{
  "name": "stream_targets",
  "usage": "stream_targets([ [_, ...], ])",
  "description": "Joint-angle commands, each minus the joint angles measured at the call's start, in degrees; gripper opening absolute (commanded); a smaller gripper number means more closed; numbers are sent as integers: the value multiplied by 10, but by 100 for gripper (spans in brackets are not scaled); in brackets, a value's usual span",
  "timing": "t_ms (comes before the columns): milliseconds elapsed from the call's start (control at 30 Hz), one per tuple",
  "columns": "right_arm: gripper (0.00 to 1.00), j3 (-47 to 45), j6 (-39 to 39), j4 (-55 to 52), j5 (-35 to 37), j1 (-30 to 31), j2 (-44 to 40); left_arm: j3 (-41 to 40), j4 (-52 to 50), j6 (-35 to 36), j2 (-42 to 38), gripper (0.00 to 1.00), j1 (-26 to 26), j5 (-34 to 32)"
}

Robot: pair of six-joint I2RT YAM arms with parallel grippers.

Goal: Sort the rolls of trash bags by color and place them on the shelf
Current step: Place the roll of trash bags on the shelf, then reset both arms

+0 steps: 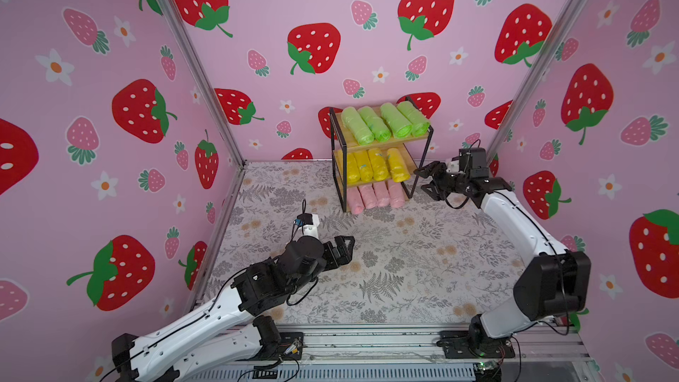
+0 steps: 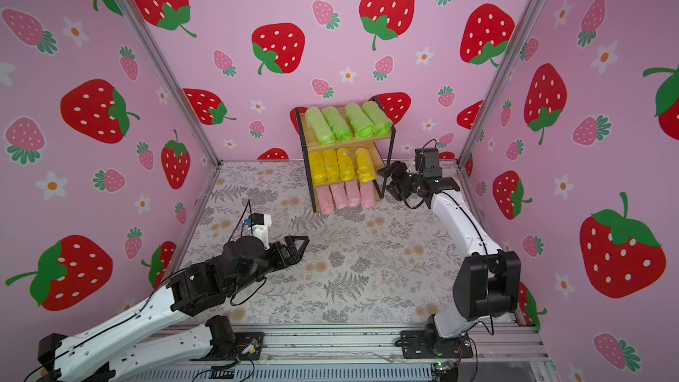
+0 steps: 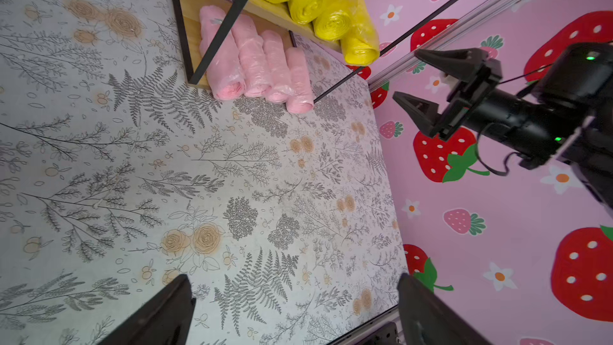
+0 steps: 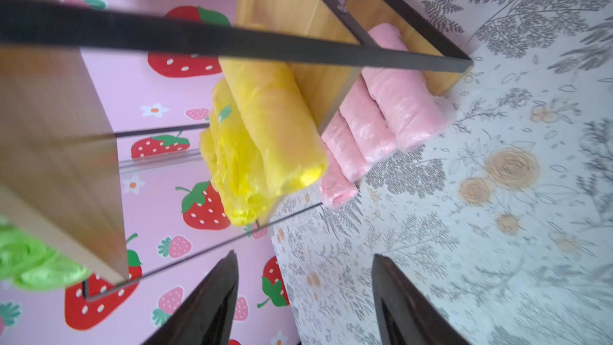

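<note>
The shelf [image 1: 335, 148] [image 2: 302, 148] stands at the back of the table. Its top board carries several light green rolls [image 1: 385, 124] [image 2: 349, 123], the middle board several yellow rolls [image 1: 376, 165] [image 2: 341, 165], and the bottom several pale pink rolls [image 1: 374, 194] [image 2: 345, 194]. My right gripper [image 1: 420, 180] [image 4: 303, 253] hangs open and empty just right of the shelf, level with the yellow rolls [image 4: 275, 121]. My left gripper [image 1: 347, 248] [image 3: 294, 277] is wide open and empty over the table's left middle, well short of the pink rolls [image 3: 258, 58].
Strawberry-print walls enclose the floral table cover [image 1: 404, 270] on three sides, with aluminium posts [image 1: 205, 79] in the back corners. A metal rail [image 1: 367, 339] with both arm bases runs along the front edge. The shelf's black frame bar [image 4: 199, 38] crosses close before the right wrist.
</note>
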Motion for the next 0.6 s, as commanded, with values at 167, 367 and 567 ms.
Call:
stream_targets([
  [167,82,-231,-334,41,175,0,-313,-62,27,198,-138,100,18,-197],
  [367,99,-531,-509,356,361,0,-583,-322,496,535,-274,100,65,-423],
  [567,99,-582,-514,421,477,-22,-459,-351,395,325,-246,100,301,-324],
])
